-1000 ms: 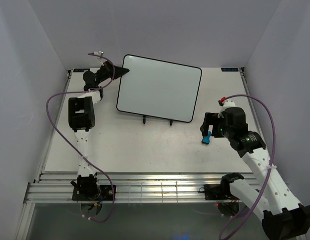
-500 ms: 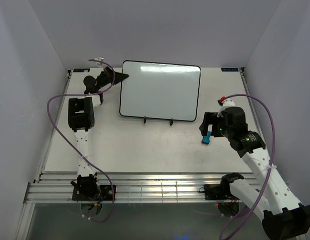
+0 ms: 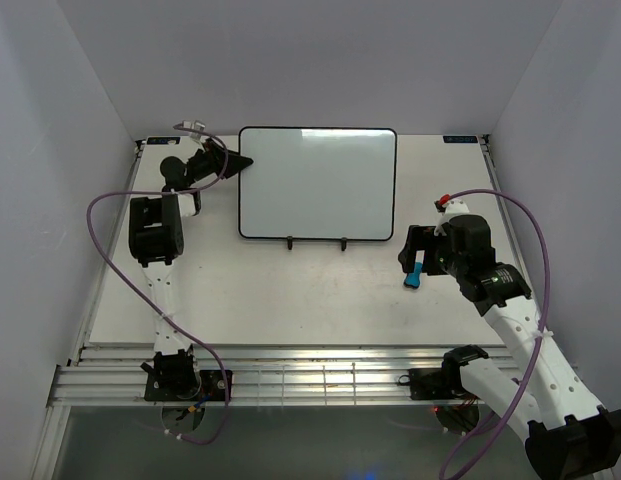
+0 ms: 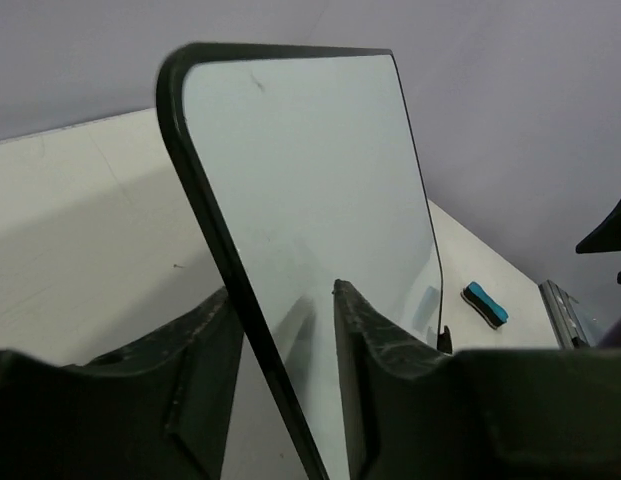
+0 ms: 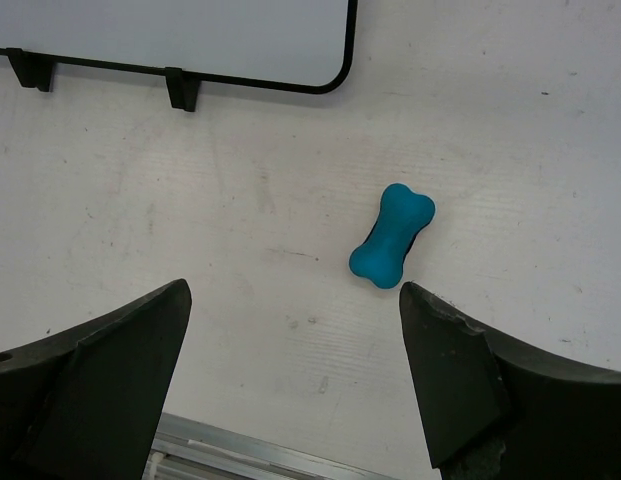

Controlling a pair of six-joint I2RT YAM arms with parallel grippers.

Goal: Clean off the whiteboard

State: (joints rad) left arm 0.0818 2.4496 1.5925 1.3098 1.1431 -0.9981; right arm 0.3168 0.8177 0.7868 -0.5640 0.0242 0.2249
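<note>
Whiteboard (image 3: 317,185) blank, propped on black wire stand (image 3: 290,241) at back centre of table (image 3: 290,300), left gripper (image 4: 283,300) opening around its left rim near the top corner, right gripper (image 5: 295,300) spread wide, hovering above blue eraser (image 5: 392,235) lying right of board.

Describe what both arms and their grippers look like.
The left arm and right arm are slim white links with chunky black joints. A purple cable loops beside each; the right one ends at a red plug. The left gripper and right gripper have matte black, wedge-shaped fingers, slightly scuffed.
</note>
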